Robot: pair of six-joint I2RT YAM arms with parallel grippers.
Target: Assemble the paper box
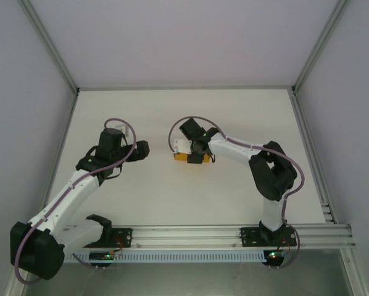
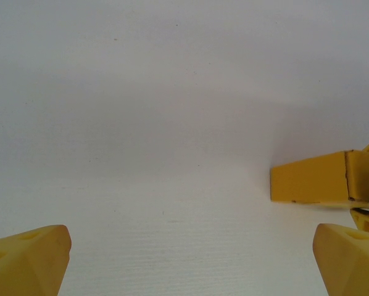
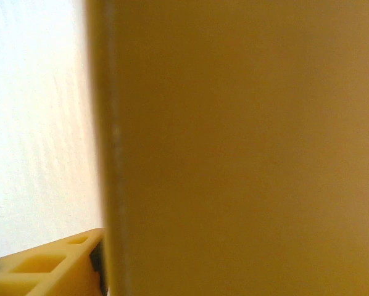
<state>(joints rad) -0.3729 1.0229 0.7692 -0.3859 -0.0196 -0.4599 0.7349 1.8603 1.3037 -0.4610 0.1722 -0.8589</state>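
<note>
The paper box (image 1: pixel 182 156) is a small orange-yellow card box lying near the middle of the table. My right gripper (image 1: pixel 195 153) reaches down over it from the right, jaws astride it. In the right wrist view the paper box (image 3: pixel 234 148) is very close, and the left finger (image 3: pixel 49 268) presses its dark pad against the box's side wall. My left gripper (image 1: pixel 145 150) hovers left of the box, pointing at it and apart from it. In the left wrist view the left gripper (image 2: pixel 190 262) is open over bare table, with the box (image 2: pixel 308 179) ahead to the right.
The white table (image 1: pixel 172 197) is bordered by grey walls on the left, back and right, with metal posts at the back corners. An aluminium rail (image 1: pixel 190 235) carrying both arm bases runs along the near edge.
</note>
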